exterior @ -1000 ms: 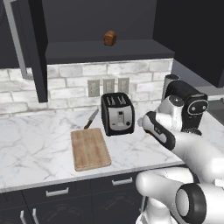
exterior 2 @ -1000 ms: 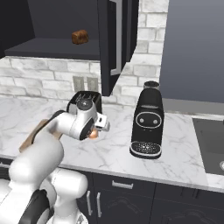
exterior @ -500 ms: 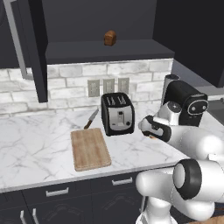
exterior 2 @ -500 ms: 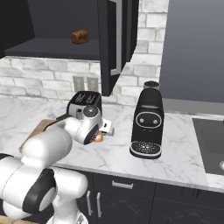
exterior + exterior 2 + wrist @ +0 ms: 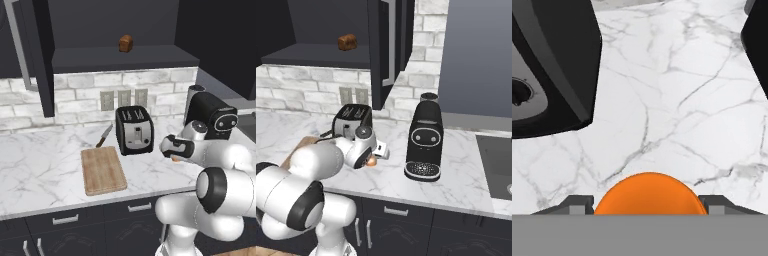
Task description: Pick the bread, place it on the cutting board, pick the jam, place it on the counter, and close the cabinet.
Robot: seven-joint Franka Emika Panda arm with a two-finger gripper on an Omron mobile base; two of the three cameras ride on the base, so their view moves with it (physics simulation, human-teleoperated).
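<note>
My gripper (image 5: pixel 174 156) (image 5: pixel 373 159) (image 5: pixel 647 204) is shut on the jam (image 5: pixel 649 192), an orange jar, low over the white marble counter (image 5: pixel 45 170) (image 5: pixel 677 100) between the toaster and the coffee machine. A sliver of the orange jam (image 5: pixel 371 161) shows under the hand. The bread (image 5: pixel 125 43) (image 5: pixel 347 42), a small brown loaf, sits on the shelf of the open cabinet (image 5: pixel 115 20). The cutting board (image 5: pixel 103 170) lies bare on the counter left of the toaster. The cabinet's doors (image 5: pixel 31 55) (image 5: pixel 389 45) stand swung out.
A black toaster (image 5: pixel 134 131) (image 5: pixel 351 120) stands behind the board, with a knife (image 5: pixel 104 136) beside it. A black coffee machine (image 5: pixel 210 117) (image 5: pixel 425 145) stands just right of the gripper. A sink (image 5: pixel 496 165) lies at the far right. Dark drawers (image 5: pixel 70 220) run below.
The hand has sunk a little toward the counter with the jam still in it, and the arm's elbow has swung outward. Bread, board and doors have not moved.
</note>
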